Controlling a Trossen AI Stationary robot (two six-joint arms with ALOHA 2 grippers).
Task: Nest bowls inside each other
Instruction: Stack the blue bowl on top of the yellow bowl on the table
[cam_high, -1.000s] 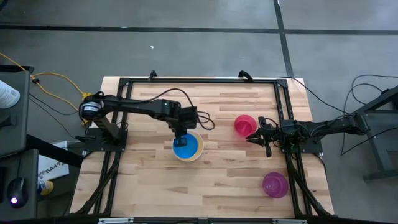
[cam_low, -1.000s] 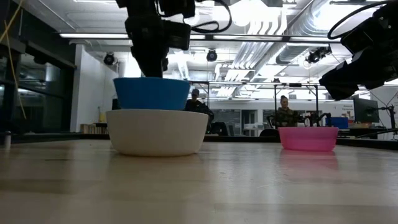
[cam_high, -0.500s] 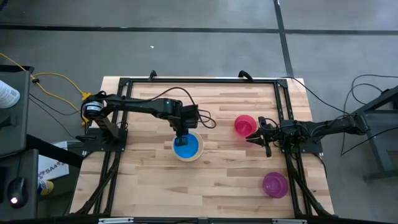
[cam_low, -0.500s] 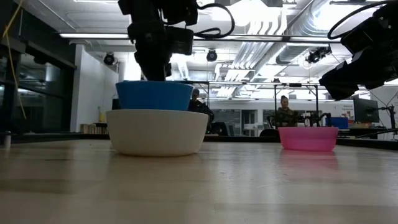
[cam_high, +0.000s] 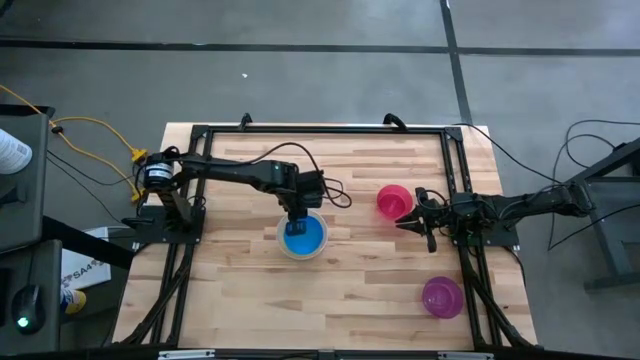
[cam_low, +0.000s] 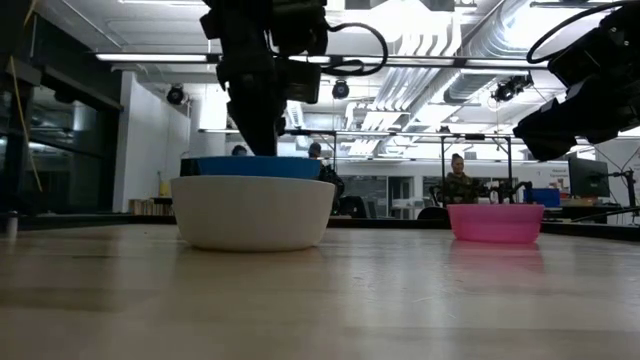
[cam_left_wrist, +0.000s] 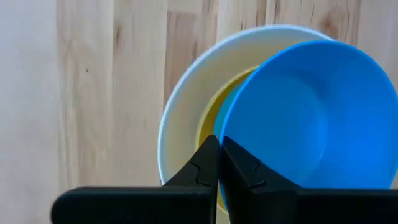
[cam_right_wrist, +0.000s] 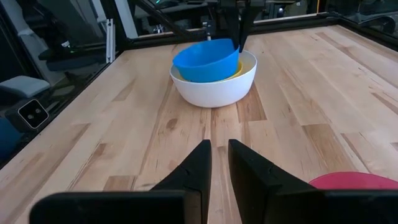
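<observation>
A: Left end effector (cam_high: 295, 222) is right over the white bowl (cam_high: 302, 236), near the middle of the tabletop (cam_high: 230, 290). What's in there?

B: The blue bowl (cam_left_wrist: 298, 118), sitting inside the yellow bowl (cam_left_wrist: 214, 112), which lies in the white one. From the right wrist view the blue bowl sits tilted, one edge riding higher than the white rim. From table height only a thin blue band shows above the white wall.

A: So why is it held that way?

B: I'd say it's being set in by its rim. The fingers (cam_left_wrist: 208, 165) are pinched together on the blue bowl's edge, nearly shut, thin plastic between them. Gripping the rim keeps the end effector above the stack rather than in it.

A: And the right side?

B: Right end effector (cam_high: 408, 219) waits at the right edge of the tabletop, just beside the pink bowl (cam_high: 393, 200). Its fingers stand slightly apart and hold nothing; in its own view there's a narrow gap between them and bare wood beyond.

A: The purple bowl (cam_high: 441, 296)?

B: Alone near the front right corner, well apart from the stack. I'd judge pink and purple are left to nest.
</observation>
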